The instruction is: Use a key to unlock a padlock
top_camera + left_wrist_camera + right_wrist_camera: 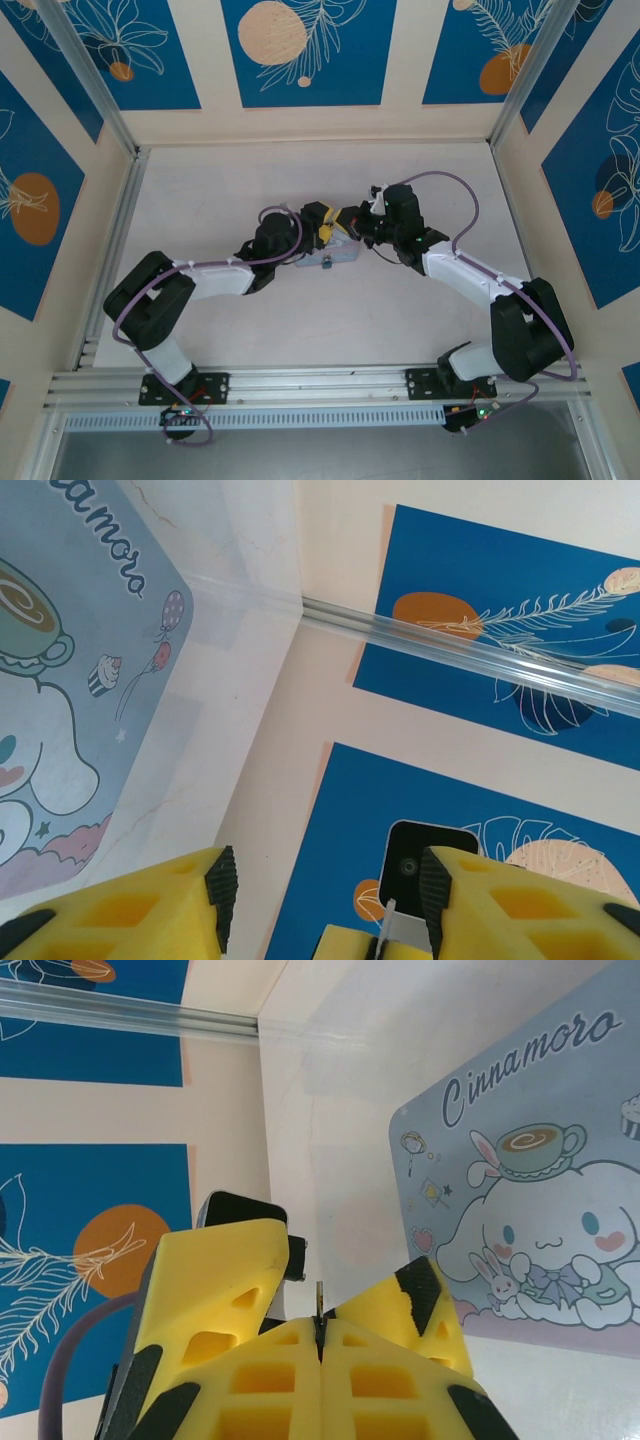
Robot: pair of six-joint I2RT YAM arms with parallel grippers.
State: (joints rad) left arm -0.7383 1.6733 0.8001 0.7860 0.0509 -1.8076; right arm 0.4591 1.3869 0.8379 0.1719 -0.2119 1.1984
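The thin metal key (319,1300) sticks up from my right gripper (320,1335), which is shut on it. My left gripper (328,880) is open. Its yellow fingers (150,910) stand to either side of the right gripper's tips, and the key (390,920) shows between them. Both grippers meet over the middle of the table, left gripper (325,228) and right gripper (350,222), well above the pastel blue tin (340,255). A tiny bluish-grey speck at the tin's near edge looks like the padlock (325,265); it is too small to make out.
The cartoon-printed tin (530,1190) lies flat on the pale table (220,180), well below both sets of fingers. Blue patterned walls (300,50) close in the back and sides. An aluminium rail (320,385) runs along the near edge.
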